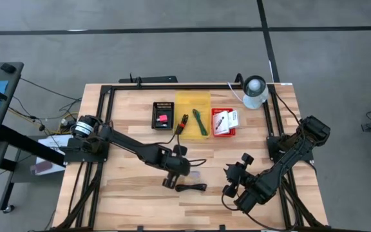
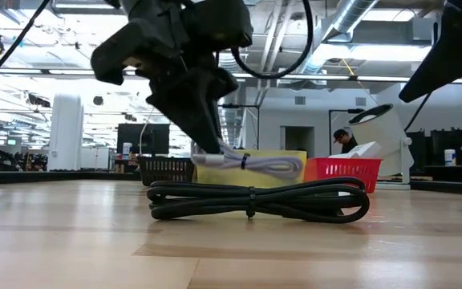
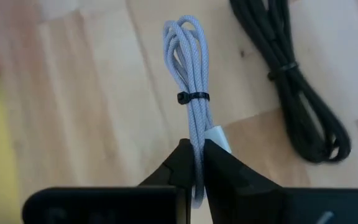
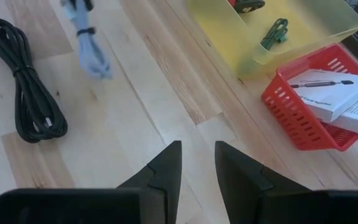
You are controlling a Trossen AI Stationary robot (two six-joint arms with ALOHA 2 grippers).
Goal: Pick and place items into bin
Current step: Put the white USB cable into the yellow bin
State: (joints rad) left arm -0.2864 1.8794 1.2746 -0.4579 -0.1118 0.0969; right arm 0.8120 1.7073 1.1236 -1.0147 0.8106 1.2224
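Note:
A light grey braided cable (image 3: 188,68), coiled into a long bundle with a black tie (image 3: 193,98), sits in my left gripper (image 3: 197,158), which is shut on it near the table's middle (image 1: 180,169). A coiled black cable (image 1: 192,187) lies flat on the wood just nearer the front edge, also seen in the low view (image 2: 255,199). My right gripper (image 4: 197,163) hangs open over bare wood right of it (image 1: 234,182). The yellow bin (image 1: 192,109) holds a green piece (image 1: 200,122). The red bin (image 1: 224,122) holds white flat boxes. My left gripper pinches the grey cable bundle between its two fingers near one end (image 3: 197,146), beside a white plug (image 3: 220,138). The fingers slant down from above. The bundle is lifted clear of the table and sticks out roughly level beyond the fingertips (image 2: 255,164).
A black bin (image 1: 163,115) with a pink block (image 1: 162,118) stands left of the yellow bin, all three in a row at the far side. A white round device (image 1: 255,91) stands at the far right corner. A black frame borders the table. Bare wood lies at the near left.

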